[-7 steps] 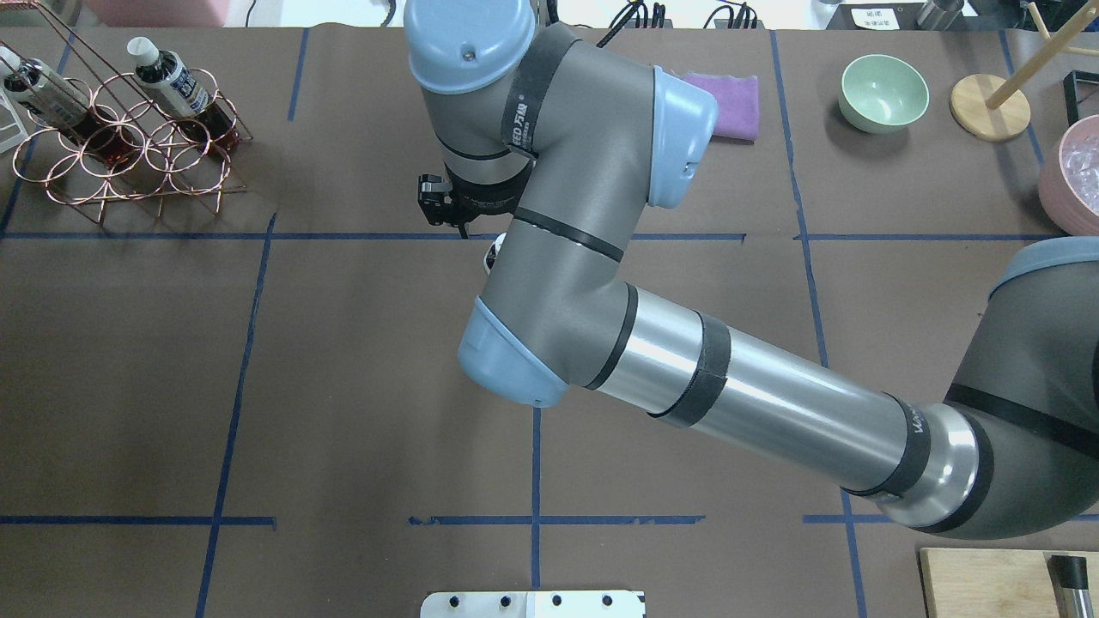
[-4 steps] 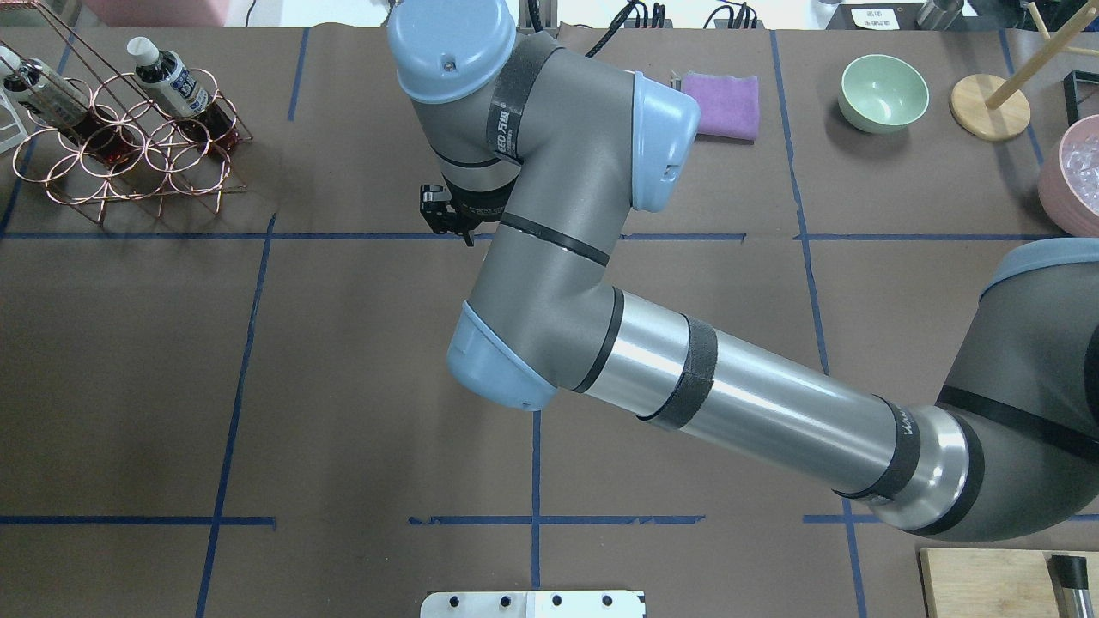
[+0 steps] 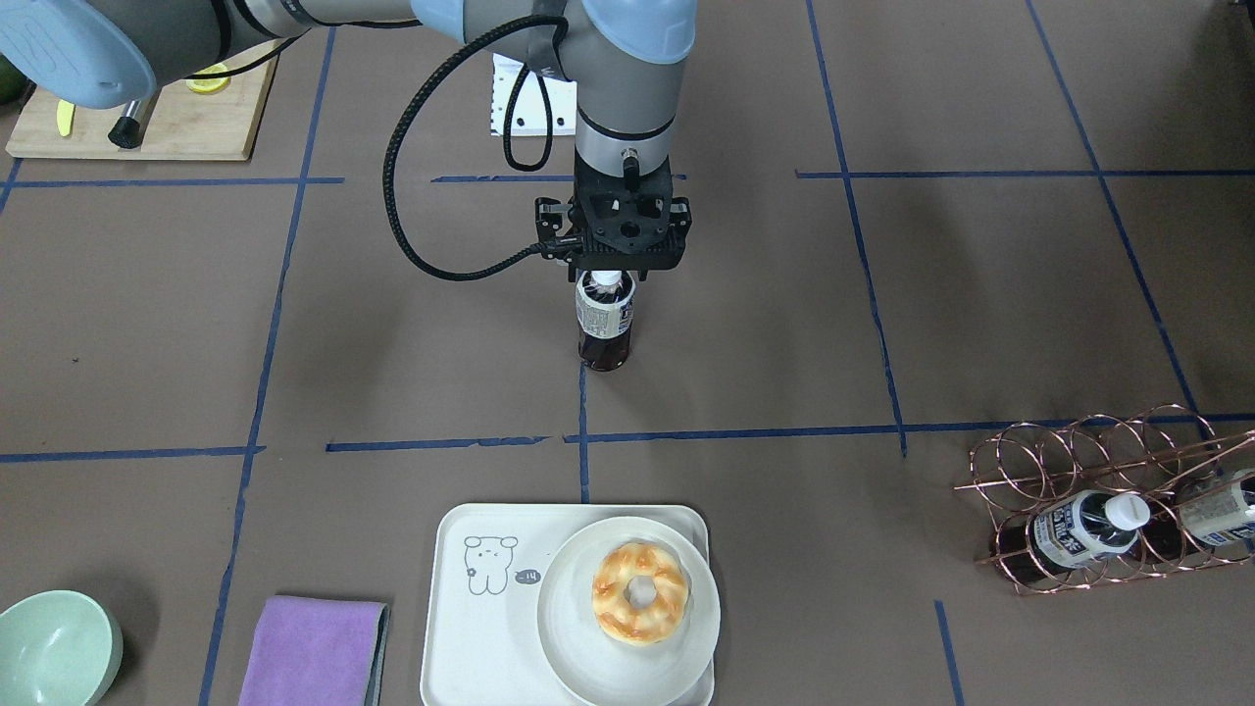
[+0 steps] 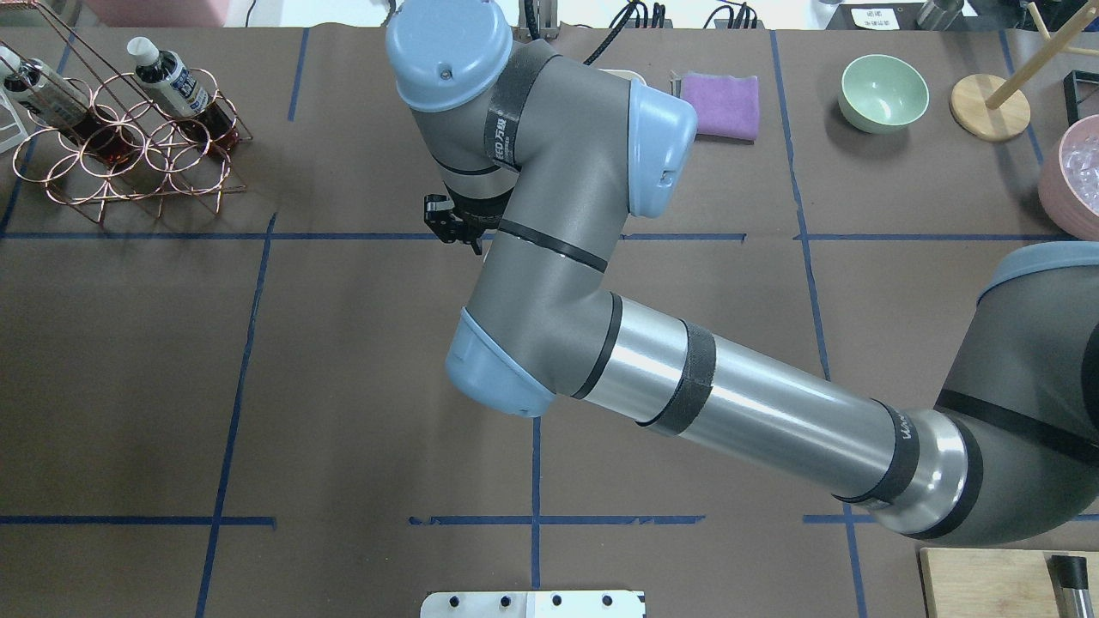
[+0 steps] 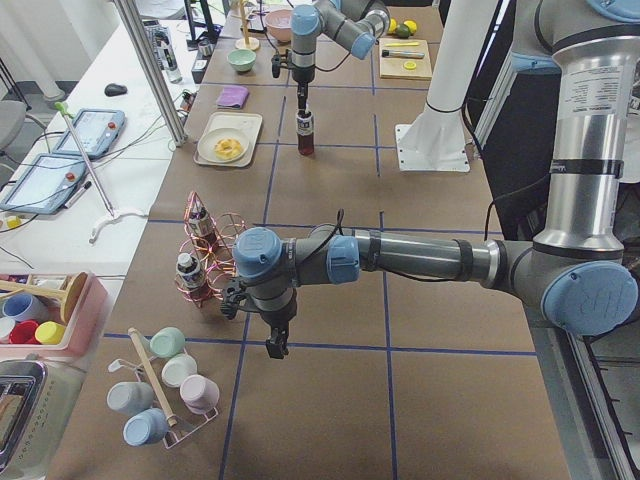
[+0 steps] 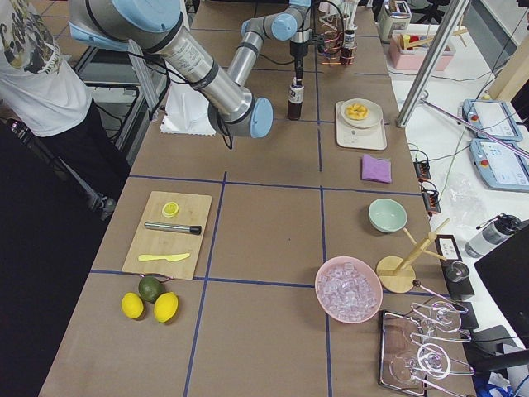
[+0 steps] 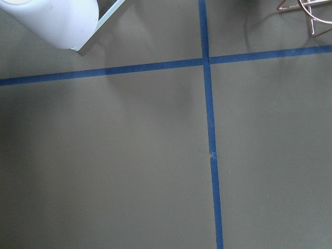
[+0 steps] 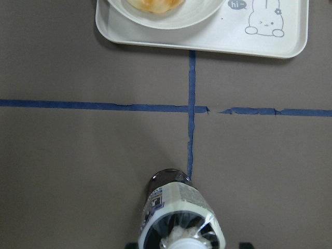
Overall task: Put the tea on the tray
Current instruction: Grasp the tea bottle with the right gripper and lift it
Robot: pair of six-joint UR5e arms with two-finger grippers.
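The right hand (image 3: pixel 610 279) is closing around the tea (image 3: pixel 603 328) at its white cap, its two fingers still apart on either side. The bottle is pointing straight down beneath it, over a strip of blue tape on the counter (image 3: pixel 882 294) (whether its base is touching the paper I cannot tell). The tea is sitting well apart from the tray (image 3: pixel 461 628), on the robot's side of the crossing tape line. The tray is carrying a round plate (image 3: pixel 569 652) with a doughnut (image 3: pixel 640 593) on it, leaving the half with the bear drawing bare. Two alike bottles (image 3: pixel 1074 534) are lying in the copper wire rack (image 3: pixel 1088 441). The left hand (image 5: pixel 274 343) is pointing down at the counter near that rack; it is spread.
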